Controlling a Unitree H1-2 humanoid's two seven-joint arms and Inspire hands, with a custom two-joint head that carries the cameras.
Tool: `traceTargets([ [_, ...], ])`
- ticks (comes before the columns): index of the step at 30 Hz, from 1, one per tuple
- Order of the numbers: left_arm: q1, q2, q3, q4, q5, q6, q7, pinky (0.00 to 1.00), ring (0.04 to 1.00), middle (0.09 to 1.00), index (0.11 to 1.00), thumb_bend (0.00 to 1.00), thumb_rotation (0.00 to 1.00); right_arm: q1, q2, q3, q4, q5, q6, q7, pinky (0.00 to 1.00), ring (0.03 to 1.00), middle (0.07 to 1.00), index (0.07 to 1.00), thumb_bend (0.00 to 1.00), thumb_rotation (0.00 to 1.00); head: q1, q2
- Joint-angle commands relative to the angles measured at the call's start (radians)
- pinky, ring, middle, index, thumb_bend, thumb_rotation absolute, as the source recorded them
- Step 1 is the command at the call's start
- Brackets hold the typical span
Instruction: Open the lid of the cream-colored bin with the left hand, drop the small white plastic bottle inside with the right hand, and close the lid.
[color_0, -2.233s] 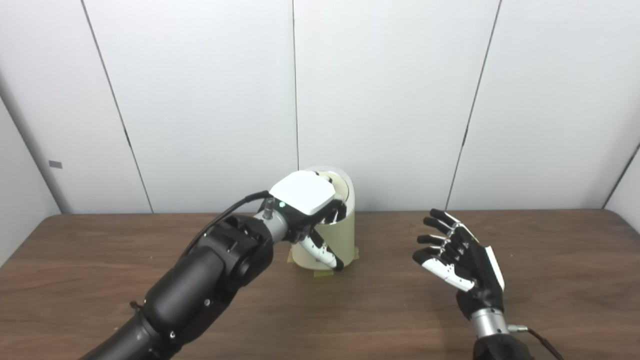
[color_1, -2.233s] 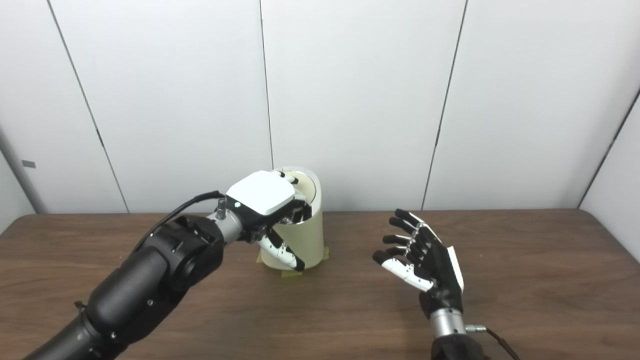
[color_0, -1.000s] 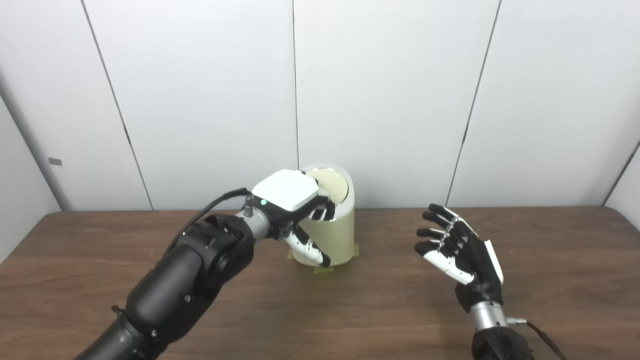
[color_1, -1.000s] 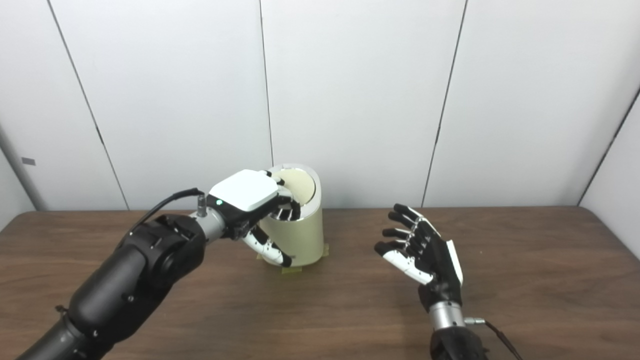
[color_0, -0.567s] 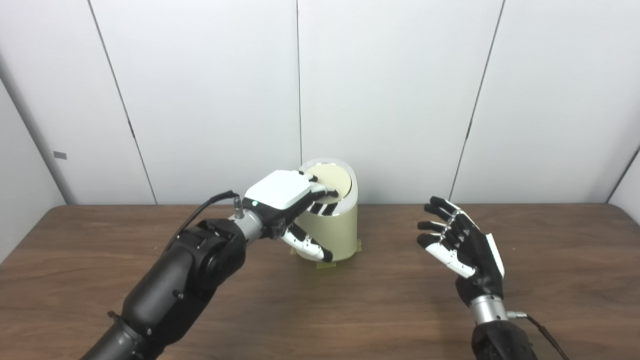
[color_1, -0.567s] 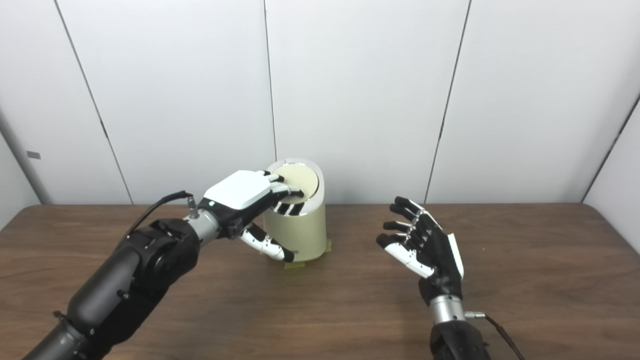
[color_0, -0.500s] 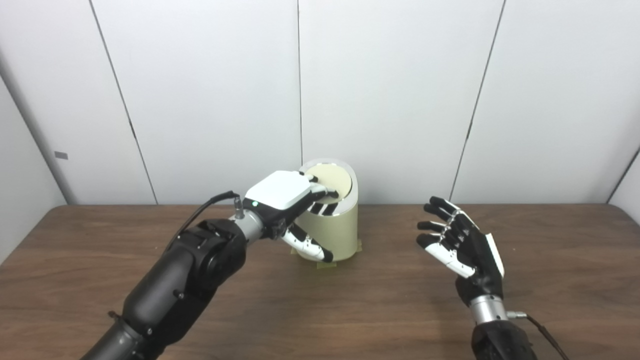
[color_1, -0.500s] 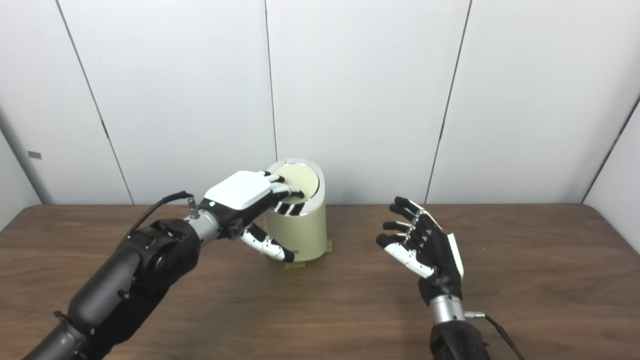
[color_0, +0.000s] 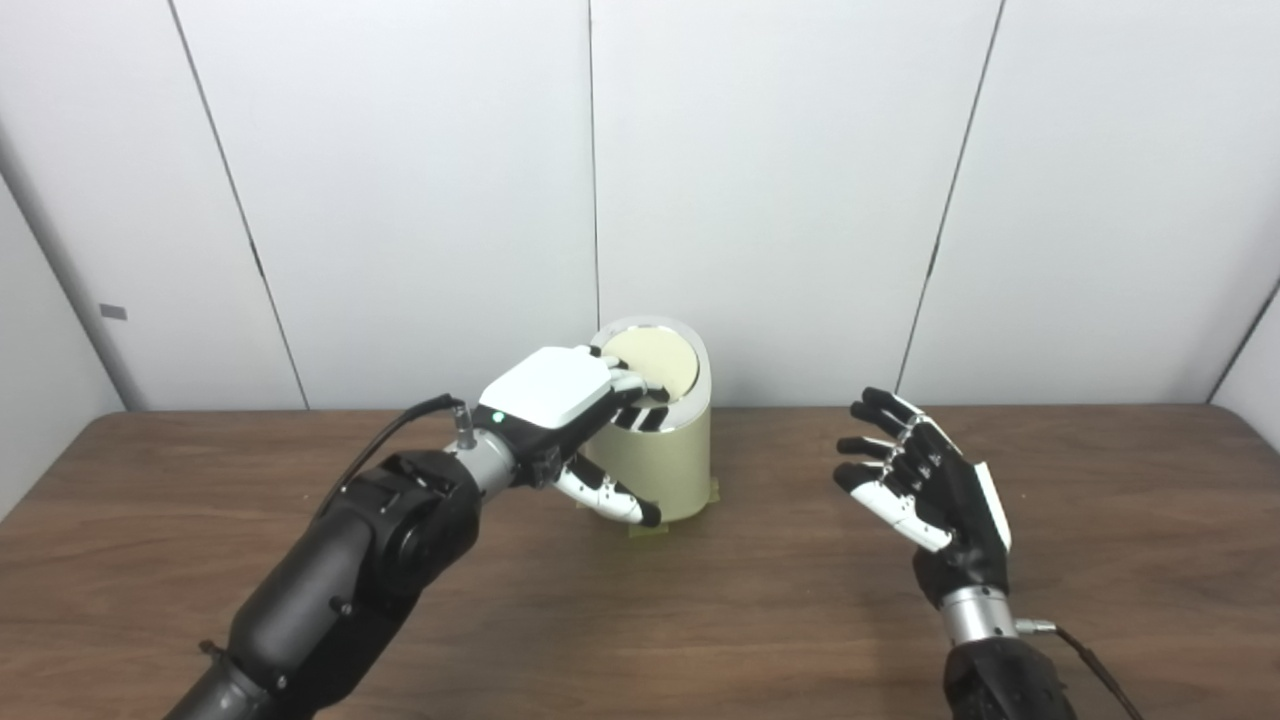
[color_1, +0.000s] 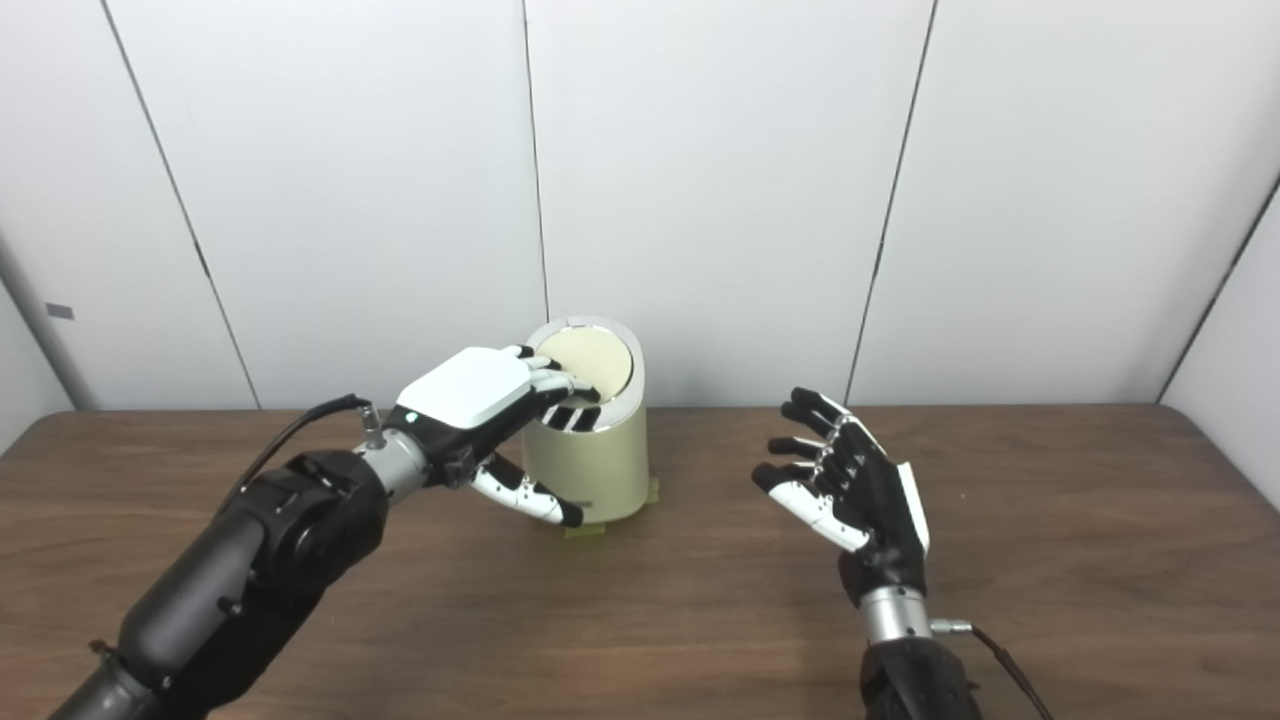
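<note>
The cream-colored bin (color_0: 668, 470) stands at the back middle of the table, close to the wall. Its round lid (color_0: 660, 360) sits flat inside the silver rim. My left hand (color_0: 555, 395) is at the bin's upper left, its fingertips (color_0: 640, 385) resting on the lid's near edge. Its thumb sticks out beside the bin's wall, and it grips nothing. To the right of the bin, my right hand (color_0: 925, 490) hovers open and empty, palm turned toward the bin. No small white bottle shows in either view.
The brown wooden table (color_0: 700, 620) runs across the whole picture. Yellow tape pieces (color_0: 645, 528) lie at the bin's foot. White wall panels rise just behind the bin.
The lid has swung from tilted inward to flat in its rim. My left hand has drawn back left, its fingers now on the lid's edge. The right hand barely moved.
</note>
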Motion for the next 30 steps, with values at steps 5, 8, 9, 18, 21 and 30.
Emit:
traceTargets([
  [5,0.115,-0.018,0.162,-0.080,-0.085,0.007,0.148,0.96,0.918,0.872,0.880,0.69,0.28,-0.038,0.001,0.000,-0.025,-0.010,-0.033,-0.010,0.50,0.629,0.762,0.751,0.76,0.32,-0.002,0.000],
  [8,0.190,-0.099,0.292,-0.091,-0.207,-0.034,0.295,0.82,0.886,0.876,0.872,0.65,0.21,-0.037,-0.002,0.000,-0.023,-0.006,-0.034,-0.009,0.50,0.630,0.761,0.751,0.75,0.30,-0.001,0.000],
  [9,0.212,-0.127,0.330,-0.086,-0.246,-0.057,0.342,0.76,0.873,0.876,0.870,0.65,0.19,-0.037,-0.002,0.000,-0.023,-0.001,-0.033,-0.007,0.50,0.631,0.762,0.751,0.74,0.29,0.000,0.000],
  [18,0.373,-0.287,0.536,-0.042,-0.628,-0.178,0.477,0.72,0.813,0.843,0.872,0.66,0.21,-0.031,-0.014,0.003,-0.023,-0.005,-0.033,-0.002,0.51,0.629,0.753,0.742,0.76,0.29,0.001,-0.004],
  [21,0.411,-0.301,0.555,-0.025,-0.695,-0.187,0.472,0.69,0.765,0.805,0.861,0.66,0.27,-0.025,-0.018,0.006,-0.030,0.005,-0.032,0.011,0.51,0.636,0.757,0.744,0.73,0.25,0.000,-0.007],
  [30,0.450,-0.309,0.563,-0.014,-0.848,-0.173,0.431,0.55,0.684,0.731,0.786,0.64,0.20,0.010,-0.015,0.013,-0.070,-0.004,-0.034,0.013,0.50,0.615,0.739,0.745,0.75,0.20,-0.015,-0.016],
])
